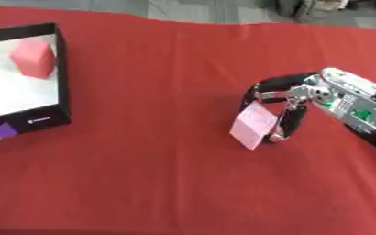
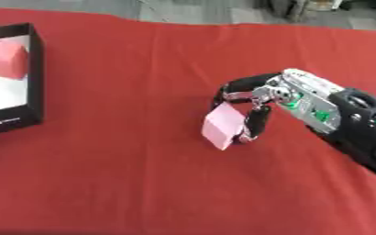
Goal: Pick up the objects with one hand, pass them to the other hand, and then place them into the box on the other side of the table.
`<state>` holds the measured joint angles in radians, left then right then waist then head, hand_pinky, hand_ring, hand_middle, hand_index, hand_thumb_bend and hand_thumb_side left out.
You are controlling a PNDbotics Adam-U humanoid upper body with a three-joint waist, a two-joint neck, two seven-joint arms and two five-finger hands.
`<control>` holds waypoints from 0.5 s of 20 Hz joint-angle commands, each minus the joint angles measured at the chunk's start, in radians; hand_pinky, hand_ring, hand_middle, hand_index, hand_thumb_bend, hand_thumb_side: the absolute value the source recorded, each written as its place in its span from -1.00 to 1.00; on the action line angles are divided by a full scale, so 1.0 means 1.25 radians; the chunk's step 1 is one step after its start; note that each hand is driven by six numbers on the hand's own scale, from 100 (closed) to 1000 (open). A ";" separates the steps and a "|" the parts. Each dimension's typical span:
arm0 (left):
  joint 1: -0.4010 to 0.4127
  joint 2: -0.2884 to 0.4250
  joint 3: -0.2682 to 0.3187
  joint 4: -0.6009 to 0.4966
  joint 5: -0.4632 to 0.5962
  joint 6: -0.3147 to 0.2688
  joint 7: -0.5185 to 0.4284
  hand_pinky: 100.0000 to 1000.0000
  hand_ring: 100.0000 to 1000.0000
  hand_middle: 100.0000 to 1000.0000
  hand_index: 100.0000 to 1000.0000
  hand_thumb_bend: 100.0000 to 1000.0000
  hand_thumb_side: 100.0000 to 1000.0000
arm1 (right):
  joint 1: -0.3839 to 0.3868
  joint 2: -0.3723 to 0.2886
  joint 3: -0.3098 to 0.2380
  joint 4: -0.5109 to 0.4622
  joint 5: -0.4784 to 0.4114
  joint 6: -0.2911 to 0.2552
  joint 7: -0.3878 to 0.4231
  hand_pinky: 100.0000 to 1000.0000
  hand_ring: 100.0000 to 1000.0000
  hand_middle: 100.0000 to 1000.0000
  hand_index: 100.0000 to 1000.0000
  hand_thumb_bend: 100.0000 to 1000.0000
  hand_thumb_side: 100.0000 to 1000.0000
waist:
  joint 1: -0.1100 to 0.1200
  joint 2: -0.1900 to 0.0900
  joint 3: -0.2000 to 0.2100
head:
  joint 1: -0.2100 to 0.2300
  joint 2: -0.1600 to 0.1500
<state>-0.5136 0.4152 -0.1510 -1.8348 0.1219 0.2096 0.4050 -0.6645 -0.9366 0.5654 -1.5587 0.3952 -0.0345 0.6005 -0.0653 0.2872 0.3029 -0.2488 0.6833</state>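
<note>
Block (image 1: pixel 254 125), pale pink, tilted on corner, pinched by right hand (image 1: pixel 291 98) over red cloth (image 1: pixel 159 174).

you've got a table under a red cloth (image 1: pixel 159 160); a black-walled box (image 1: pixel 63 73) sits at its left edge, a pale pink block (image 1: pixel 254 126) right of centre.

A red cloth (image 1: pixel 143 174) covers the table from edge to edge, smooth apart from faint creases, and fills nearly the whole of both views. Beyond its far edge runs a strip of grey floor (image 1: pixel 215 11). At the top right, on that floor, stands something dark (image 2: pixel 291 9) with a pale shape beside it, too cut off by the frame to make out
</note>
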 commanded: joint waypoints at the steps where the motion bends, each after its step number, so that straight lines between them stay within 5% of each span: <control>1: -0.007 0.011 0.006 -0.014 -0.001 -0.001 0.003 0.56 -0.02 0.38 0.31 -1.00 0.52 | -0.007 -0.017 -0.011 0.000 -0.015 0.007 -0.018 0.70 0.54 0.13 0.31 -0.53 -1.00 | 0.004 -0.012 0.000 | -0.002 -0.005; 10: -0.005 0.011 0.007 -0.014 0.000 -0.002 0.002 0.57 -0.03 0.38 0.31 -1.00 0.52 | -0.004 -0.015 -0.033 -0.024 -0.043 0.036 -0.054 0.62 0.38 -0.04 0.16 -0.79 -1.00 | 0.005 -0.015 -0.003 | 0.002 -0.006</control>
<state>-0.5110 0.4152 -0.1510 -1.8347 0.1222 0.2096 0.4053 -0.6593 -0.9356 0.5476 -1.5709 0.3511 0.0035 0.5421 -0.0641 0.2872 0.3014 -0.2482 0.6832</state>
